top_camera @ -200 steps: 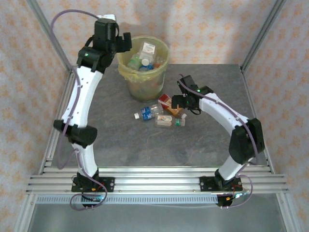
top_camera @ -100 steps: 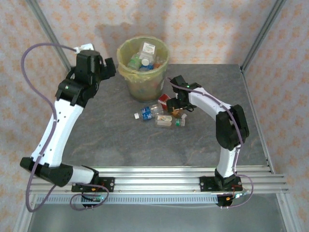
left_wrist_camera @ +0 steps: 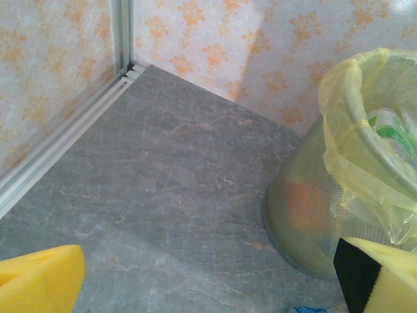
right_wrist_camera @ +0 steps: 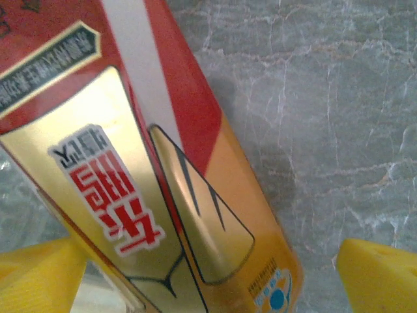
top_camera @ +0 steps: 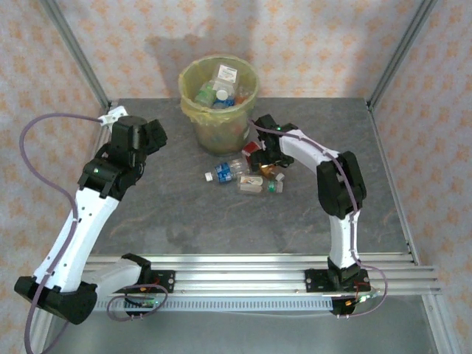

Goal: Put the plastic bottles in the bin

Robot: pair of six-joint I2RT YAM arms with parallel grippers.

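The bin (top_camera: pixel 219 110), lined with a yellowish bag, stands at the back centre with several bottles inside; its mesh wall (left_wrist_camera: pixel 306 208) is also in the left wrist view. On the table in front lie a clear blue-labelled bottle (top_camera: pixel 227 171), an orange-labelled bottle (top_camera: pixel 253 184), a green-capped one (top_camera: pixel 275 186) and a red-and-gold-labelled bottle (top_camera: pixel 253 150). My right gripper (top_camera: pixel 266 153) hangs low over that red-and-gold bottle (right_wrist_camera: pixel 150 195), open, with its yellow fingertips (right_wrist_camera: pixel 381 274) either side of it. My left gripper (top_camera: pixel 153 135) is open and empty (left_wrist_camera: pixel 208 280), left of the bin.
The grey stone-look tabletop (top_camera: pixel 184 214) is fenced by metal frame posts (top_camera: pixel 77 55) and patterned walls. A rail (left_wrist_camera: pixel 58 147) runs along the table's left edge. The aluminium base rails (top_camera: pixel 236 276) lie along the near edge.
My left arm has swung from the bin's edge down and to the left, its gripper now low beside the bin. My right gripper has moved down onto the red-and-gold bottle.
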